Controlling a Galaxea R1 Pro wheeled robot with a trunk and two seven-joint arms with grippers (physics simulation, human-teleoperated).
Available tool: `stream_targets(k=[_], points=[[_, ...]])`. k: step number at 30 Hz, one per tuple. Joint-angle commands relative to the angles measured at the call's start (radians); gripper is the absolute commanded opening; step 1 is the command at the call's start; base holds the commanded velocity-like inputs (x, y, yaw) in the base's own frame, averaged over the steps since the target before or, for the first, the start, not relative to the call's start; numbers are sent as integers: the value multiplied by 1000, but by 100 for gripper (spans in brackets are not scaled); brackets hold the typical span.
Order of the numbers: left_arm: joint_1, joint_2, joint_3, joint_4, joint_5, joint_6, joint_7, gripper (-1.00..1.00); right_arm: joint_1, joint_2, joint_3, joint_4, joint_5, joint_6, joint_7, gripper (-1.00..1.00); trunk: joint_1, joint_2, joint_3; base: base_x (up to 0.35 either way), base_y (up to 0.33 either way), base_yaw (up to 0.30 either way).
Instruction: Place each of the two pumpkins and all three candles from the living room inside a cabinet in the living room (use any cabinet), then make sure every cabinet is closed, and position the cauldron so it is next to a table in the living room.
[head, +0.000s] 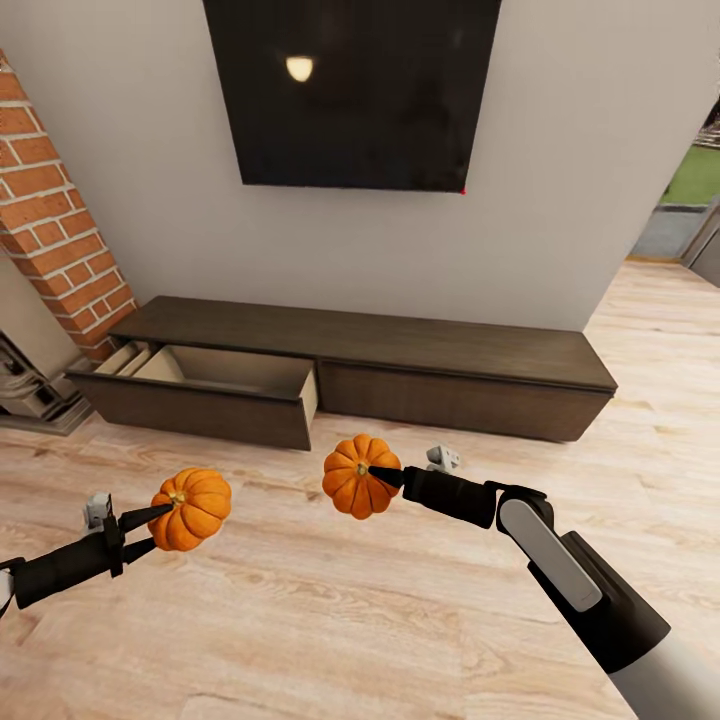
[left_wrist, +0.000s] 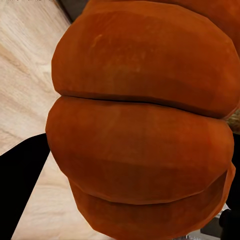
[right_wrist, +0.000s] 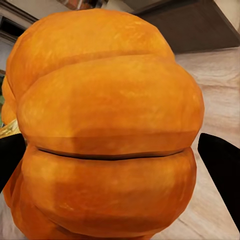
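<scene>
Two ribbed orange pumpkins hang above the wooden floor, one in each hand. My left gripper (head: 170, 517) is shut on the left pumpkin (head: 192, 508), whose ribs fill the left wrist view (left_wrist: 140, 125). My right gripper (head: 378, 476) is shut on the right pumpkin (head: 358, 476), close up in the right wrist view (right_wrist: 110, 130). Ahead stands the long low dark-brown cabinet (head: 440, 350) against the wall. Its left drawer (head: 215, 385) is pulled open, pale inside, with nothing visible in it. The right drawer front is flush.
A black TV panel (head: 350, 90) hangs on the wall above the cabinet. A brick column (head: 55, 210) and a grey hearth step (head: 30, 395) stand at the left. An opening to the outside (head: 690, 200) lies at the far right. Wooden floor spreads between me and the cabinet.
</scene>
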Motion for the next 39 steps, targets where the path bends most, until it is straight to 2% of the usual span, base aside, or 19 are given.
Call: stream_targets(k=[1,15,22,30,39], points=[[-1,0,1,0,-1,3,-3,-100,-1,-1,1,0,0,2,2,-100,0,0,1,0,0,0],[-1,-1,-1,2,-2,3,-3,-100,-1,0,1,3,0,3,2,-100,0,0,24,0,23,0],[-1,-1,-2,2,-2,3,-3,-100,-1,-2,1,4,0,3,1,-100,0,0,36,32,259,0],[-1,1,-1,2,-2,3,-3,-100,-1,-2,-1,6,-1,3,-1,-100,0,0,48,213,239,3],[-1,1,-1,2,0,3,-3,-100,-1,-2,-1,9,-2,3,-1,-100,0,0,44,164,262,-95]])
